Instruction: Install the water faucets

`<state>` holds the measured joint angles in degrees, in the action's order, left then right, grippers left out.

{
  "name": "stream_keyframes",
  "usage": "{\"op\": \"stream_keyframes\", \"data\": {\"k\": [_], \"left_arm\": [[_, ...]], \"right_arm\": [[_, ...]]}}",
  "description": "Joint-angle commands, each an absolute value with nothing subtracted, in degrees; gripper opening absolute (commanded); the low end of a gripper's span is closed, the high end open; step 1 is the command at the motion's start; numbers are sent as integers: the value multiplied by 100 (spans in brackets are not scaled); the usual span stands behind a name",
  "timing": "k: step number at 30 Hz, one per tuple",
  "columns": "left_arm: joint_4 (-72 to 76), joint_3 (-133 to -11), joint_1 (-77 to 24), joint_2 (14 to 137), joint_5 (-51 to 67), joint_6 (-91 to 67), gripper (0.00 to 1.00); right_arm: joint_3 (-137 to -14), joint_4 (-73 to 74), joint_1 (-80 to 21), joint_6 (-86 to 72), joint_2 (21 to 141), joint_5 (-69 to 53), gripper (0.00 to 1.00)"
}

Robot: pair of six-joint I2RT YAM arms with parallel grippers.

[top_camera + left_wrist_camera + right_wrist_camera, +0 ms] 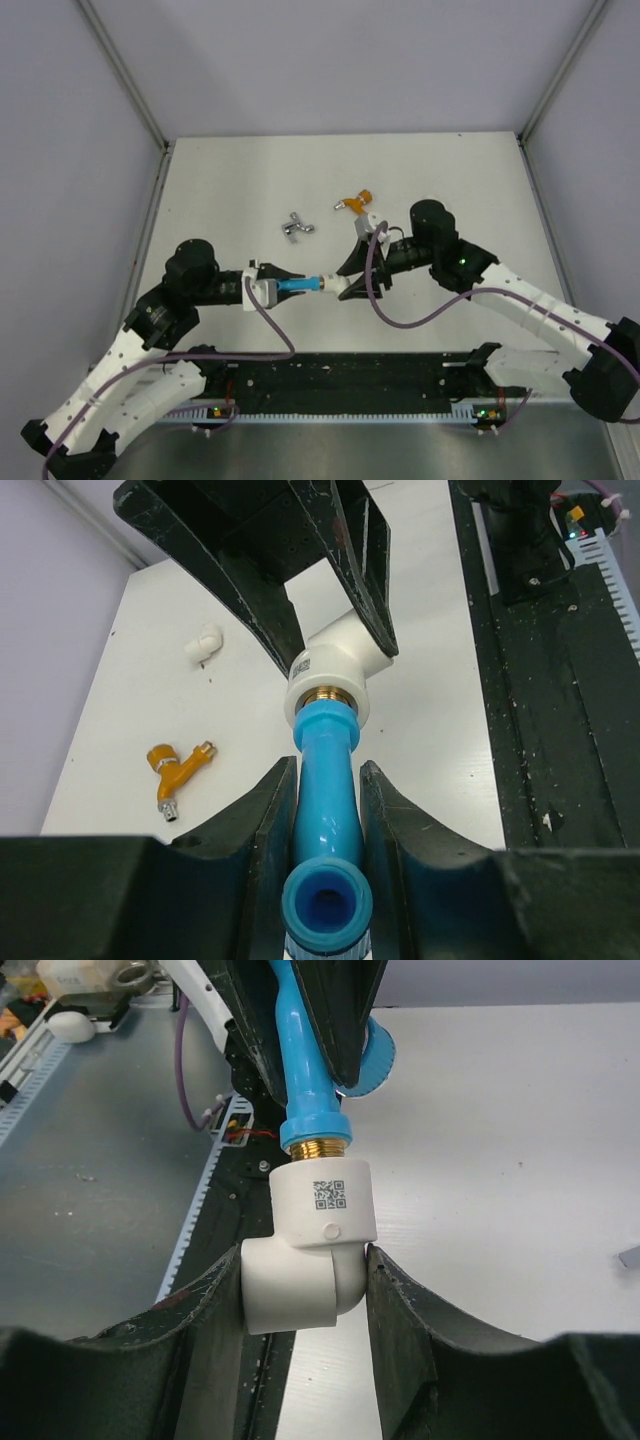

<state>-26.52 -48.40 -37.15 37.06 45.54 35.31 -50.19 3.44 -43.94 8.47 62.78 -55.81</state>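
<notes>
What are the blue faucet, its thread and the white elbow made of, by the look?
The blue faucet looks like moulded plastic: glossy, uniform colour, soft highlights. Its thread is probably brass, given the gold metallic sheen and fine ridges, though it could be plated. The white elbow seems to be matte plastic: opaque off-white with a printed QR code.

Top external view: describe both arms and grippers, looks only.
The left arm and right arm have white links dotted with holes and black rounded joints. A purple cable loops along each. The left gripper and right gripper have black tapering fingers. A green light glows on the right arm.
</notes>
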Motion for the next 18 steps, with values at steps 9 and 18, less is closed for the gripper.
{"op": "stream_keyframes", "data": {"k": [9, 18], "left_arm": [[-968, -3850, -3832, 3464, 3211, 1595, 0], [632, -2945, -3815, 2944, 2058, -350, 0]], "right_arm": [[-5590, -510, -4123, 343, 6583, -5590, 61], [-5459, -825, -3797, 211, 6610, -4966, 90]]}}
